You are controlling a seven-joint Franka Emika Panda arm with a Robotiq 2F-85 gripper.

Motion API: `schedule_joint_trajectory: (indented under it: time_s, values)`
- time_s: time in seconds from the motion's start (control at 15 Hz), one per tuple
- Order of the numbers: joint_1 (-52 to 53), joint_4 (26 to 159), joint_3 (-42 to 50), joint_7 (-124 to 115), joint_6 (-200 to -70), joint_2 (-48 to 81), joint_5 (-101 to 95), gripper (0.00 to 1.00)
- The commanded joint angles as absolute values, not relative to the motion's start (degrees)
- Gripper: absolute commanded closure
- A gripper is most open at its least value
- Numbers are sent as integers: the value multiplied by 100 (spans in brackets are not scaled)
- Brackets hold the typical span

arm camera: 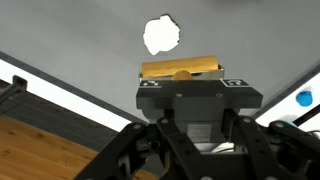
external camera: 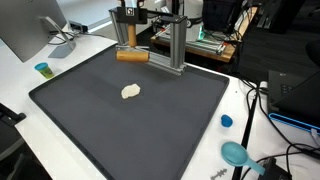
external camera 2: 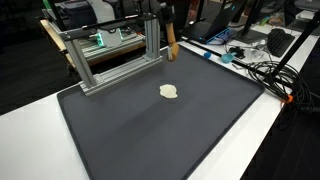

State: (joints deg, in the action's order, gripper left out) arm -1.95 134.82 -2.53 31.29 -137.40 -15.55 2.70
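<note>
Cluttered lab: a white table [external camera: 20,80] carries a dark mat [external camera: 150,125] with an aluminium frame [external camera: 176,45] at its far edge. Beside the frame, the gripper [external camera: 131,7] clamps a wooden roller [external camera: 134,57] above the mat, with a white lump [external camera: 131,91] near. A teal cup [external camera: 42,69] stands off the mat; its contents are unclear.

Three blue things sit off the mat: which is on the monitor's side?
The small blue cup, alone beside the monitor stand. The blue cap and bigger teal piece lie past the opposite mat edge. The jaws hold a tan roller.
</note>
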Motion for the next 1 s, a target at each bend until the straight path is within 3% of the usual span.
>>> schedule_joint_trajectory:
  time_s: [0.0,0.07,0.2,0.27,0.93]
  values:
    - [-61,14731,-359,1954,-14055,-3017,-305,78]
    - [26,14005,-184,2259,-13756,-2181,-225,53]
    - [114,14451,-208,2006,-13842,-2691,-317,53]
    - [126,14575,-210,1972,-13858,-2836,-326,78]
    - [-245,13996,-763,-958,-12190,-2750,-582,78]
